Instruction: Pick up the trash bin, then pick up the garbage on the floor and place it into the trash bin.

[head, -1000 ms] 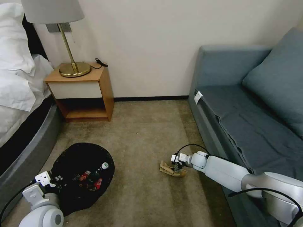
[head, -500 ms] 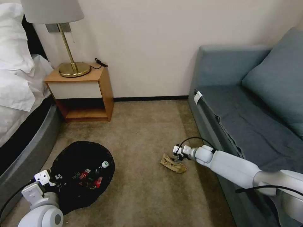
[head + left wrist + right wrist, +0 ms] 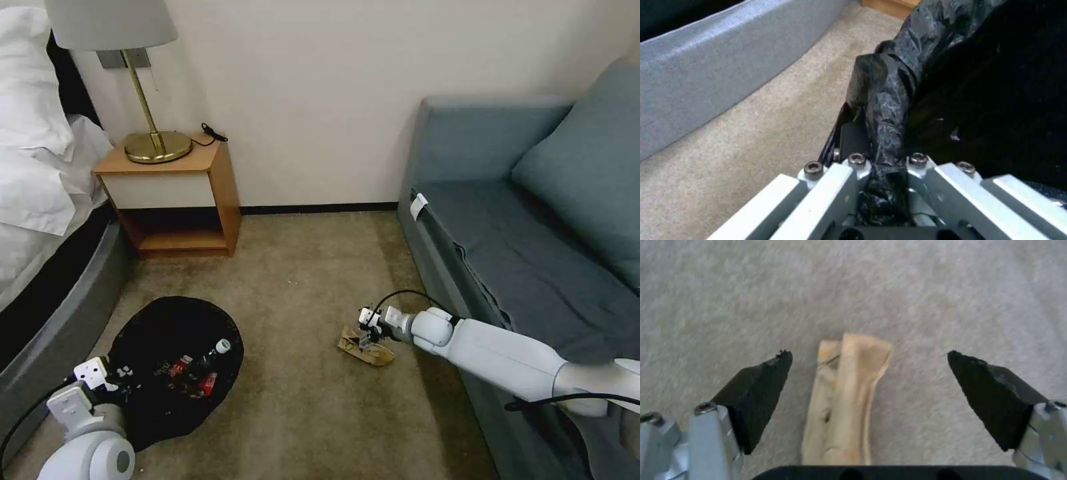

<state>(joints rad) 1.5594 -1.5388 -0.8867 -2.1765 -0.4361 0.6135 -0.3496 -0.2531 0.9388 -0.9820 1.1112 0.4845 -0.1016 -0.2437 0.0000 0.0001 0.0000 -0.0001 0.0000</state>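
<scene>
I see right gripper (image 3: 869,383) spread wide over the tan wrapper (image 3: 363,351) at frame centre; left gripper (image 3: 882,166) pinches trash bin (image 3: 175,363) rim, lower left.

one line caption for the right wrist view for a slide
Right gripper open over the carpet, fingers either side of a crumpled tan wrapper.

In the right wrist view the right end effector (image 3: 869,355) hangs over beige carpet (image 3: 907,286) with its two black fingertips (image 3: 760,390) spread wide apart. Between them lies the crumpled tan wrapper (image 3: 846,396), a long, folded strip running lengthwise along the gap, flat on the carpet. Neither pad touches it; bare carpet shows on both sides of the wrapper.
</scene>
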